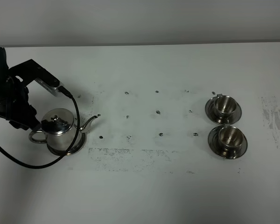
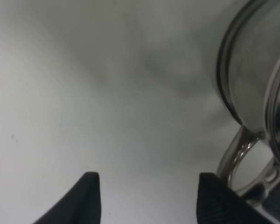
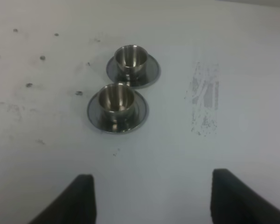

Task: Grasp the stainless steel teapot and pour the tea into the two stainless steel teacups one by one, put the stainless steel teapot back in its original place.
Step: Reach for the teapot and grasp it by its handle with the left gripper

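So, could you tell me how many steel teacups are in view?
2, both on the table, at its right: the far teacup and the near teacup just in front of it. None seems hidden.

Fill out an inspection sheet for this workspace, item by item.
Surface: white table, scuffed, dark specks.
Job's things: stainless steel teapot upright at left, spout toward the cups; far teacup and near teacup on saucers at right, no tea seen.
Clutter: nothing seen.
Grippers: left gripper open beside teapot handle; right gripper open, empty.
Cables: black cable loops around teapot's front.
Surroundings: plain grey wall.
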You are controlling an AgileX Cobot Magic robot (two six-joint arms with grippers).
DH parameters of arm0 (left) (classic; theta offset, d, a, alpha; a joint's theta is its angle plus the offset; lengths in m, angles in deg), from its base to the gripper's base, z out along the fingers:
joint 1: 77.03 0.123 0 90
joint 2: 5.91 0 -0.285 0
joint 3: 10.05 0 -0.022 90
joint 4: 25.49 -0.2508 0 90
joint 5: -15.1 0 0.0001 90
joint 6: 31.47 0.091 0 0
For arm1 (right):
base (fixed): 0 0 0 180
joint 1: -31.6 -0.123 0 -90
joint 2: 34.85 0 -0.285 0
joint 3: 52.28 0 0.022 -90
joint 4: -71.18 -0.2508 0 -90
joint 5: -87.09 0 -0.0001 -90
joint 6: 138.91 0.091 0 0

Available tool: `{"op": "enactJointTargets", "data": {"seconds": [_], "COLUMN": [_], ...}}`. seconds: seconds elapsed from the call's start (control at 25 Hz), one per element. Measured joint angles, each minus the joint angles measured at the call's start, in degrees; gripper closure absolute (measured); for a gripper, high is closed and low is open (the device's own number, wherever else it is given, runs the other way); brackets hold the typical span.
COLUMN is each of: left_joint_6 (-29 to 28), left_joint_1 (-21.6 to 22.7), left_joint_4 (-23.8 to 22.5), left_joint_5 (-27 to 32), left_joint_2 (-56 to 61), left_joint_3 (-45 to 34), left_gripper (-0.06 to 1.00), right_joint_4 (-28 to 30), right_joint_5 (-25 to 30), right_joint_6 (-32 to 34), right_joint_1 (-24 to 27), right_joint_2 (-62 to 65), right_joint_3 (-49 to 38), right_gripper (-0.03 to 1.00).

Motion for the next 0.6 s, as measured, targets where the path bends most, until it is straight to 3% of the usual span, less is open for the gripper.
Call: {"op": "enactJointTargets", "data": {"seconds": [0.6], "left_joint_6": [2.14], "left_joint_1": [0.00], "left_joint_4": [3.28], "left_joint_5": [2.52], "left_joint_2": [0.00], "left_joint_3": [0.00], "left_gripper": [0.58], "right_joint_4": [0.00], "right_joint_5": [0.00], "right_joint_6": [0.00], "right_joint_1": [0.00], "right_joint_2": [0.00], "right_joint_3": [0.00], "right_gripper": [0.46]}}
